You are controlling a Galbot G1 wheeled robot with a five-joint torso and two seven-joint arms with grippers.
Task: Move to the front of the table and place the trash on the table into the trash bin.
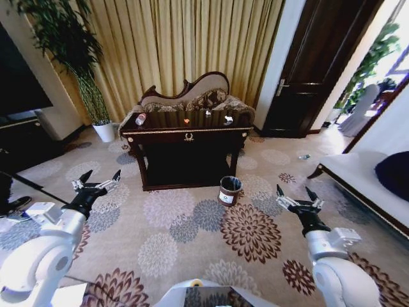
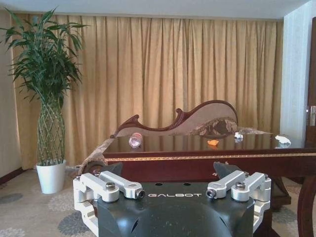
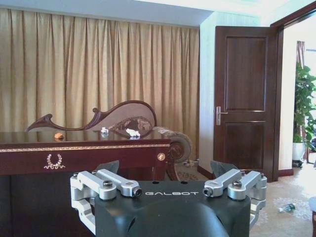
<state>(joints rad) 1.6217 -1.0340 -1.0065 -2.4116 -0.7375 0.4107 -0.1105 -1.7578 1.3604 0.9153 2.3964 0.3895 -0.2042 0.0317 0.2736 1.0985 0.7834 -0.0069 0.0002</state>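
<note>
Nearest the camera in the head view, both arms reach forward at low height over the flowered carpet (image 1: 192, 236), white-shelled and bent at the elbow. The left tool (image 1: 97, 180) sits at the left with its two dark fingers spread wide apart, nothing between them. The right tool (image 1: 297, 194) mirrors it on the right, fingers likewise splayed and holding nothing. Both point toward the table, well short of it.

Farther on, the trash bin (image 1: 230, 190) stands on the carpet just off the table's front right leg, dark liner folded over its rim and a pale label on its side.

Beyond it is the table (image 1: 186, 136), dark and glossy with gold trim and a gold emblem at front centre. On its top lie the trash items: a clear bottle (image 1: 140, 119) on its side near the left end, an orange scrap (image 1: 187, 120) about mid-top, and a white crumpled scrap (image 1: 228, 119) toward the right end. Another small pale thing (image 1: 208, 113) sits between the last two; what it is cannot be made out. The table's underside is in deep shadow.

Behind the table a curved-back chaise (image 1: 192, 96) is partly hidden. Gold curtains (image 1: 185, 45) cover the far wall, a tall potted plant (image 1: 89, 77) stands at the left, and a dark wooden door (image 1: 313, 70) at the right. A small bottle (image 1: 305, 156) lies on the carpet near the door.
</note>
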